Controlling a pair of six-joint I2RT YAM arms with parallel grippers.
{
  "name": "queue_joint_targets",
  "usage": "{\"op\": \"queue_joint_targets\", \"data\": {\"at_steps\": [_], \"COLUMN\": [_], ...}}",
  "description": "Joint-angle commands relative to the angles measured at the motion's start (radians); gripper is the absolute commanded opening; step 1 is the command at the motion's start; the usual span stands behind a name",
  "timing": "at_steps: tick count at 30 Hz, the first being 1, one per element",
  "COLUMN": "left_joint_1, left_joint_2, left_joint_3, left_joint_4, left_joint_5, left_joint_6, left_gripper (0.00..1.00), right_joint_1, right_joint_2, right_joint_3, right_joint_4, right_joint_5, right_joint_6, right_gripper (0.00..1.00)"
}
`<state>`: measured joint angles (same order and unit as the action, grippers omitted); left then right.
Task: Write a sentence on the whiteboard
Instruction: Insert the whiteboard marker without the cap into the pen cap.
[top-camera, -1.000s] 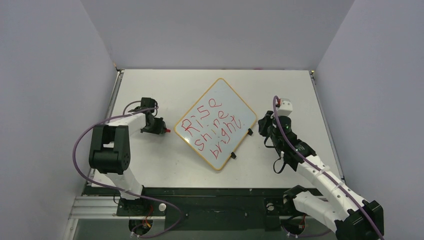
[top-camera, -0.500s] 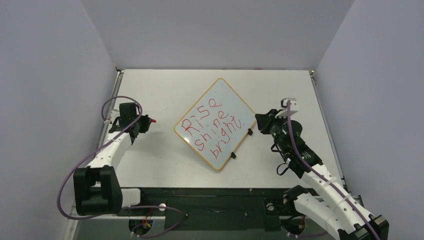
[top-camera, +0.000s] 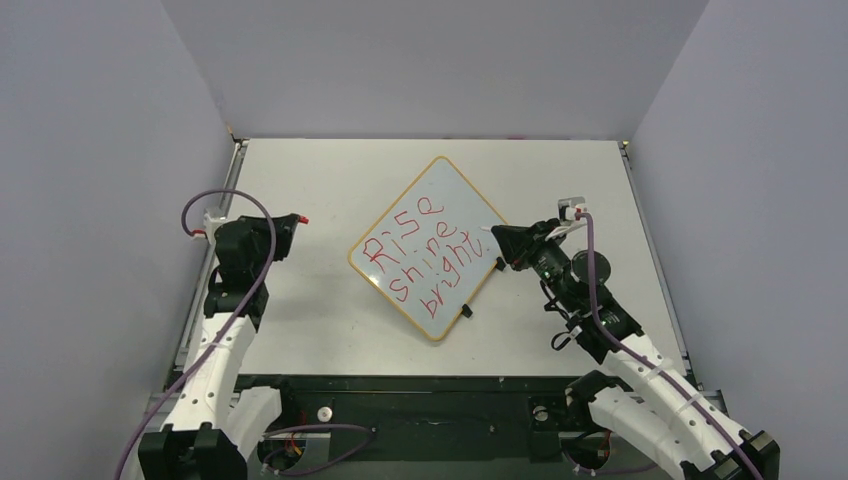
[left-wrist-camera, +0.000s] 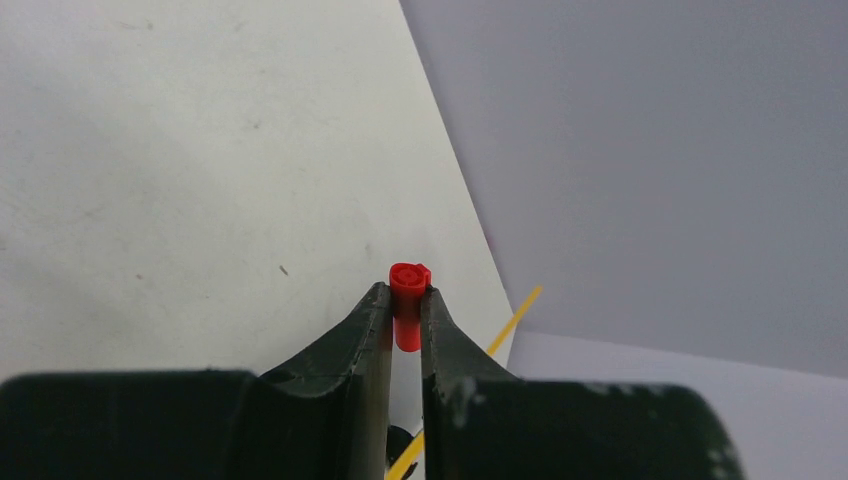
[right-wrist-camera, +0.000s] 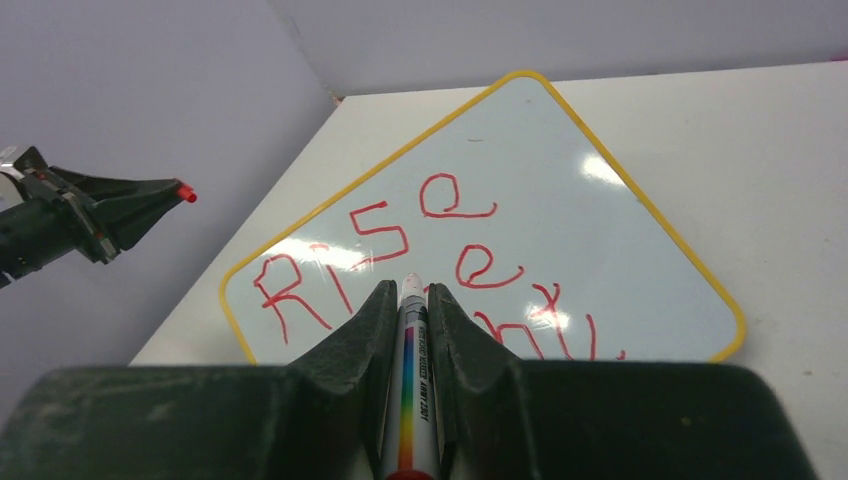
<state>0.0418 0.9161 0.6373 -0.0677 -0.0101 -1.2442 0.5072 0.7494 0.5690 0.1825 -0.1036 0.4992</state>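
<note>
Top view: whiteboard (top-camera: 430, 245) stands propped at a slant mid-table (top-camera: 330, 170), turned so it sits as a diamond. White face, thin orange-yellow frame, rounded corners, two black clips (top-camera: 499, 264) on the near-right edge. Red handwriting in three lines: "Rise shine bright." Left tool (top-camera: 298, 219) is well left of the board, off its left corner, pinching a small red cap (top-camera: 304, 219). Right tool (top-camera: 497, 232) is over the board's right corner, tips pointing left, closed on a marker (top-camera: 487, 229); can't tell from here whether the tip touches the face. Nothing covers the writing except the right tool's tips at the end of "bright." Left wrist view: left tool (left-wrist-camera: 407, 295) fingers pressed onto the red cap (left-wrist-camera: 408, 285), which pokes out past the tips. Bare table (left-wrist-camera: 200, 150) below, grey wall (left-wrist-camera: 650, 150) behind, and a thin sliver of the whiteboard's yellow frame (left-wrist-camera: 512, 320) at lower right. Right wrist view: right tool (right-wrist-camera: 410, 292) clamped on the marker (right-wrist-camera: 408, 380), white barrel with a rainbow stripe, tip just clearing the fingers. Whiteboard (right-wrist-camera: 560, 230) fills the view ahead; "Rise" and part of the next line are readable, the rest is hidden by the tool body. The left tool (right-wrist-camera: 175, 193) with the red cap (right-wrist-camera: 185, 194) shows at the far left, apart from the board.
</note>
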Motion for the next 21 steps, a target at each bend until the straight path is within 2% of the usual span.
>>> {"op": "queue_joint_targets", "data": {"at_steps": [1, 7, 12, 17, 21], "left_joint_1": [-0.051, -0.149, -0.234, -0.357, -0.425], "left_joint_2": [-0.033, -0.001, 0.044, 0.049, 0.051], "left_joint_3": [0.071, 0.086, 0.077, 0.073, 0.075], "left_joint_4": [0.076, 0.154, 0.286, 0.342, 0.374], "left_joint_5": [0.052, 0.100, 0.170, 0.118, 0.075], "left_joint_6": [0.039, -0.015, -0.130, -0.212, -0.246], "left_gripper": [0.00, 0.00, 0.00, 0.00, 0.00], "right_joint_1": [0.041, 0.157, 0.262, 0.312, 0.369], "right_joint_2": [-0.015, -0.003, -0.003, 0.041, 0.091], "right_joint_3": [-0.014, -0.023, -0.109, -0.171, -0.184], "right_joint_4": [0.166, 0.257, 0.498, 0.712, 0.816], "right_joint_5": [-0.069, -0.030, 0.047, 0.124, 0.168], "right_joint_6": [0.004, -0.059, -0.139, -0.189, -0.251], "right_gripper": [0.00, 0.00, 0.00, 0.00, 0.00]}}
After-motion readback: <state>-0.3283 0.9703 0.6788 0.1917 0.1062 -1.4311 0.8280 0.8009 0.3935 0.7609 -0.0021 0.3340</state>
